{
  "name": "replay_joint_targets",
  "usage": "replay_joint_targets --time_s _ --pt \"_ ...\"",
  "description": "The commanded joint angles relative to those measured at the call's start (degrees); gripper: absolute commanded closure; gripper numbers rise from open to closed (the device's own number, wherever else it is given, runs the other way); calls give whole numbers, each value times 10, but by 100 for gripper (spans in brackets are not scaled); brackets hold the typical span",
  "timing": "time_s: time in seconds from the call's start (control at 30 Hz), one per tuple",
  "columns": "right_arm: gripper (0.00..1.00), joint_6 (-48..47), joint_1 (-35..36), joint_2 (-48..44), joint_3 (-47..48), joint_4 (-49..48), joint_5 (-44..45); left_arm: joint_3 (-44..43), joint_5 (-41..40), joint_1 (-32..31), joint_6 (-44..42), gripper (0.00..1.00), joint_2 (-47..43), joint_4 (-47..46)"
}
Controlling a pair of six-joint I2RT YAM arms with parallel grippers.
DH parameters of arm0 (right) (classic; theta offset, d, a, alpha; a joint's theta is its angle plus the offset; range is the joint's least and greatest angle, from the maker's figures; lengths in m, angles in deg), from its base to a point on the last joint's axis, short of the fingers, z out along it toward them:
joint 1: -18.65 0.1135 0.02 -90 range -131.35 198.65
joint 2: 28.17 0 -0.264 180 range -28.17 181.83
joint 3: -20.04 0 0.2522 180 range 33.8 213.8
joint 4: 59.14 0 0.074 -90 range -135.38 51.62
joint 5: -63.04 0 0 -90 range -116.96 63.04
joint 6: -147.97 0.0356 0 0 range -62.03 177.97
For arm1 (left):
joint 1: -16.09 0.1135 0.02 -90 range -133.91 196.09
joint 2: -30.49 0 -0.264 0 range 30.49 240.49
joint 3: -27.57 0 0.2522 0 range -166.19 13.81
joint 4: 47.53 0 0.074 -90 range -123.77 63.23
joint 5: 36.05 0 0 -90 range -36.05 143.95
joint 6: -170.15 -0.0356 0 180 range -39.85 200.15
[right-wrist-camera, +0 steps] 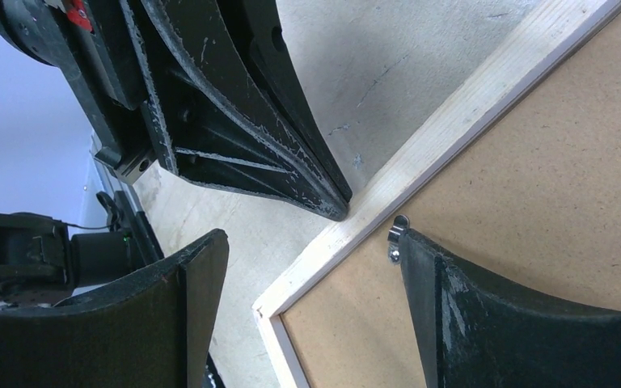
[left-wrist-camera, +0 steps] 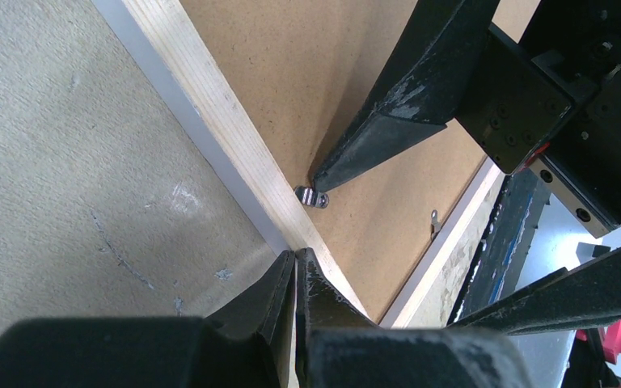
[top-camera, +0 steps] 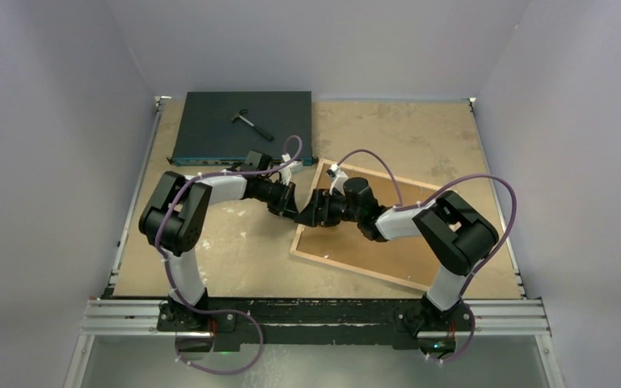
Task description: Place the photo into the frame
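Observation:
The frame (top-camera: 356,269) lies face down right of centre, its light wood rim (left-wrist-camera: 210,105) up and the brown backing board (top-camera: 388,242) filling it. The photo is hidden. My left gripper (left-wrist-camera: 295,257) is shut, empty, its tips resting on the left rail's wood rim. My right gripper (right-wrist-camera: 307,250) is open and straddles the frame's near-left corner (right-wrist-camera: 268,311). One of its fingers (right-wrist-camera: 420,259) touches a small metal clip (right-wrist-camera: 396,234) on the backing board; the other hangs outside the rail over the table. In the top view both grippers (top-camera: 291,208) (top-camera: 306,218) meet at that rail.
A dark flat box (top-camera: 210,129) with a small hammer (top-camera: 251,123) on it sits at the back left, close behind the left arm. A second metal clip (left-wrist-camera: 434,220) sits at the near rail. Walls enclose the table on three sides.

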Motion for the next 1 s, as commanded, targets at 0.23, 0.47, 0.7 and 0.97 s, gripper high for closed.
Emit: replay_joint_targets --time_s 0.23,0.47,0.7,0.97 --pt "22 3 12 18 21 -2 -35 5 -74 -16 -19 100 20 0" --pt "24 2 17 23 29 2 -44 7 -78 -16 -19 100 16 0" --pt "24 -21 17 11 38 39 -42 9 -81 -16 -19 100 12 -1" --pt "20 -70 14 -23 71 127 -13 9 -84 -16 -20 100 5 0"
